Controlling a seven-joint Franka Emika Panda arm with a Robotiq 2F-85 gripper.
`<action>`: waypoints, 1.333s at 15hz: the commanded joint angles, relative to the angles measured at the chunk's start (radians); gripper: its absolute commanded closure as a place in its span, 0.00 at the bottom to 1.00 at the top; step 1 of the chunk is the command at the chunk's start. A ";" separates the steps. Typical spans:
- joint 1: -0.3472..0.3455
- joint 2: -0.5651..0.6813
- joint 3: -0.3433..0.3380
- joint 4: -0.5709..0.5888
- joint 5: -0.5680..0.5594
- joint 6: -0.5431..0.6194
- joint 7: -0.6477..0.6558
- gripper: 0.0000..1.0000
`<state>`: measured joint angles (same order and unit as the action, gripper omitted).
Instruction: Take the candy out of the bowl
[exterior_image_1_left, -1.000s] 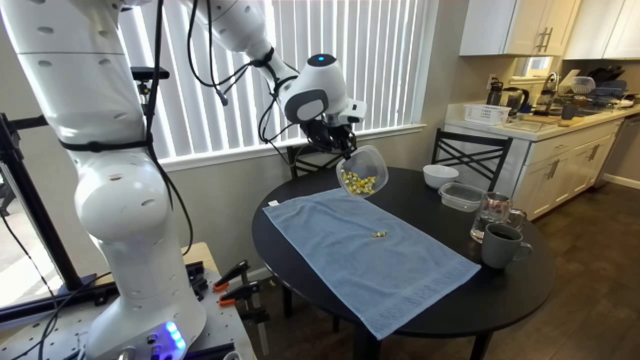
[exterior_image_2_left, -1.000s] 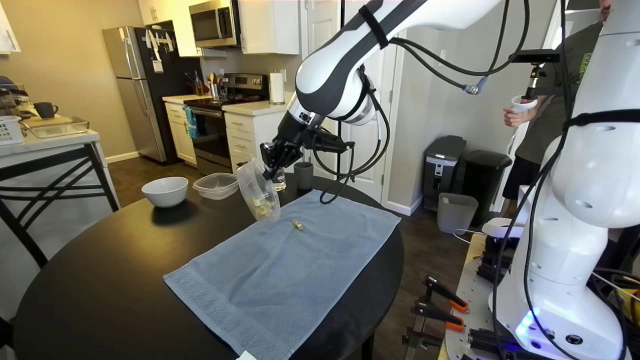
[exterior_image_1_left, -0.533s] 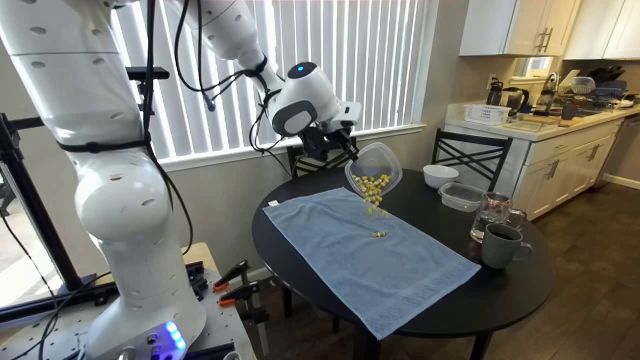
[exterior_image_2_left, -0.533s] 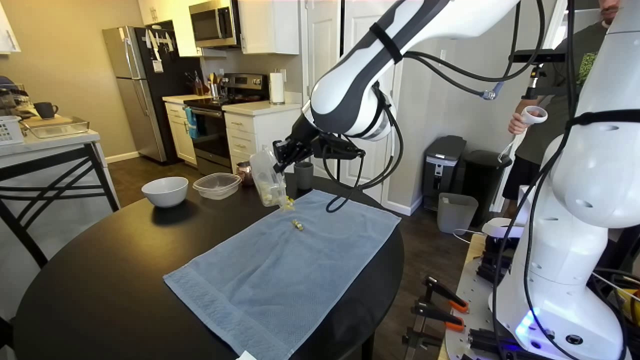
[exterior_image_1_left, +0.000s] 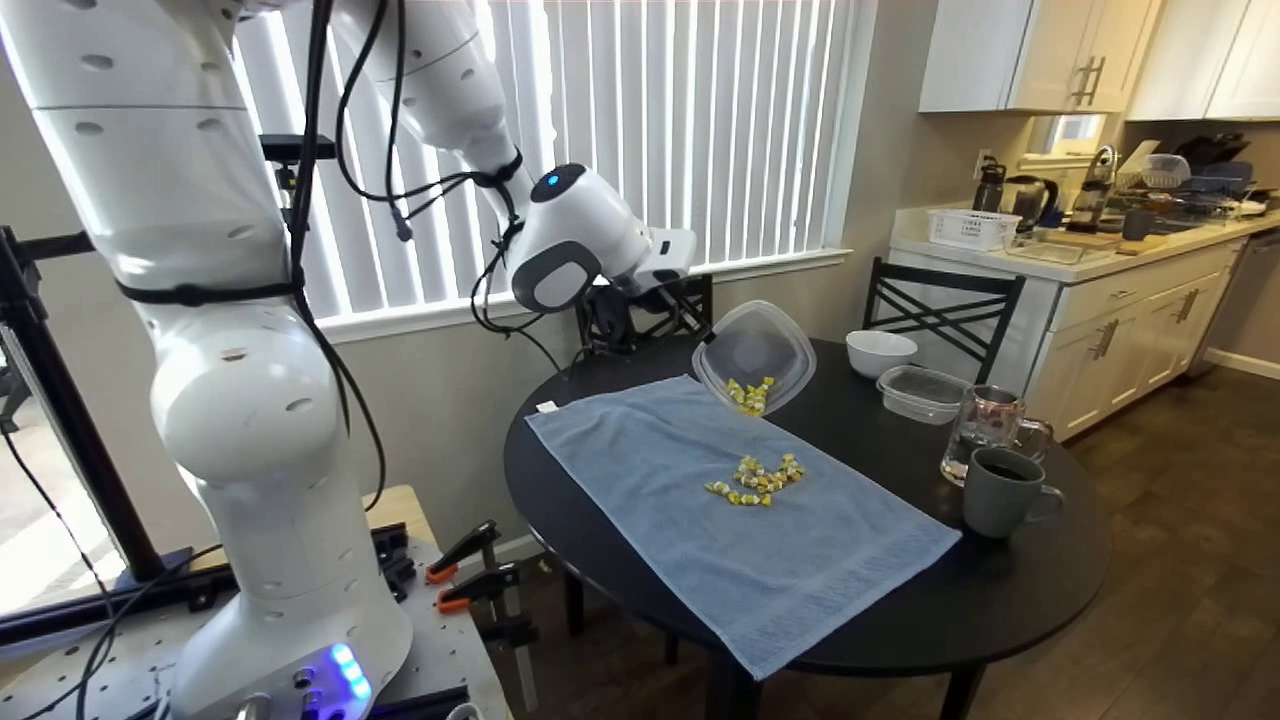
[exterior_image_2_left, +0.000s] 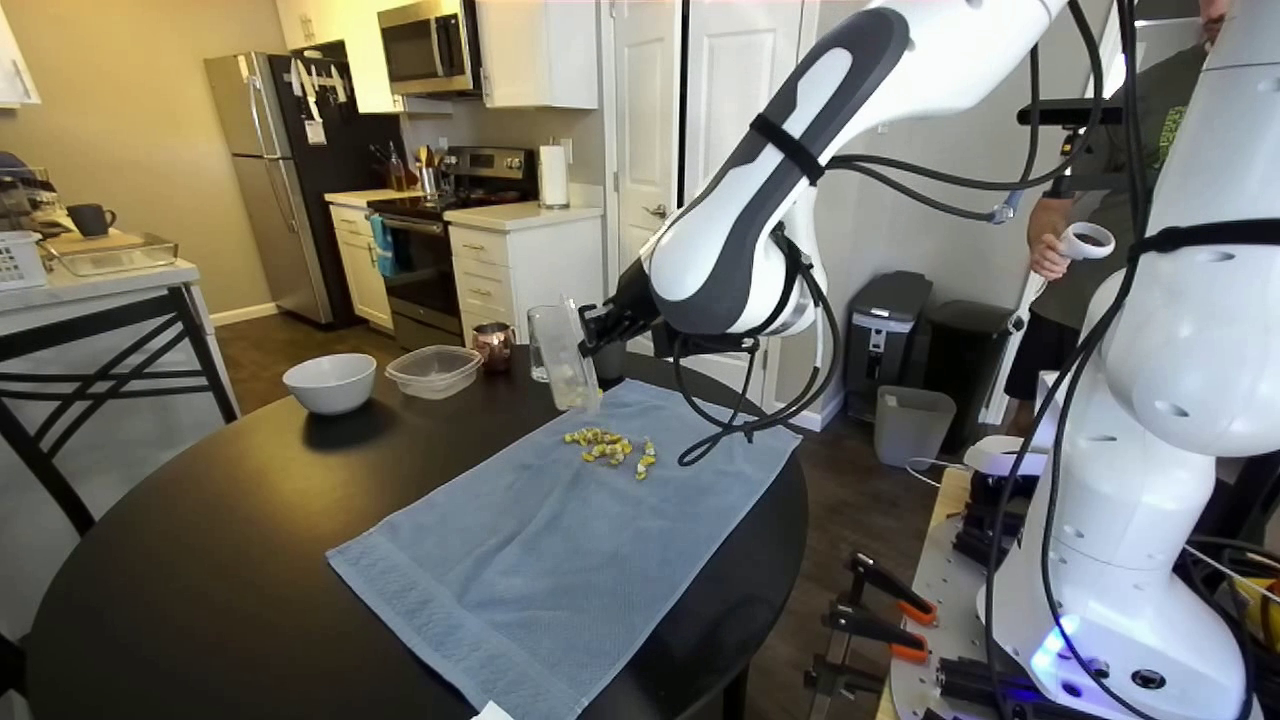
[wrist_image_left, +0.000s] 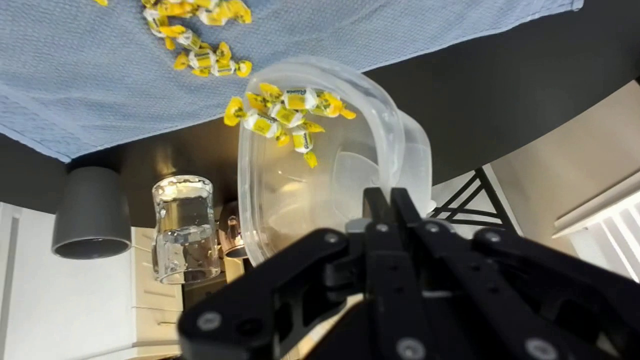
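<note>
Mid-frame in an exterior view, the bowl (exterior_image_2_left: 566, 360) hangs tipped, mouth facing right, long side nearly upright. The hand (wrist_image_left: 389, 200) pinches its rim; candy (wrist_image_left: 286, 115) lies inside the bowl and on the towel (exterior_image_2_left: 560, 560).

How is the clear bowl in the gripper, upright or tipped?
Tipped: in both exterior views the clear bowl hangs steeply tilted from the gripper, candy inside bunched at its lower rim.
</note>
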<state>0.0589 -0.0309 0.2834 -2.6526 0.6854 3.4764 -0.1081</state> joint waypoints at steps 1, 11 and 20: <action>-0.049 -0.081 0.043 -0.002 0.169 0.000 -0.156 0.99; -0.635 -0.311 0.646 -0.047 0.278 -0.008 -0.163 0.99; -1.199 -0.478 1.290 -0.002 0.237 -0.010 0.147 0.99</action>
<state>-0.9770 -0.3986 1.4040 -2.6739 0.9410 3.4661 -0.0805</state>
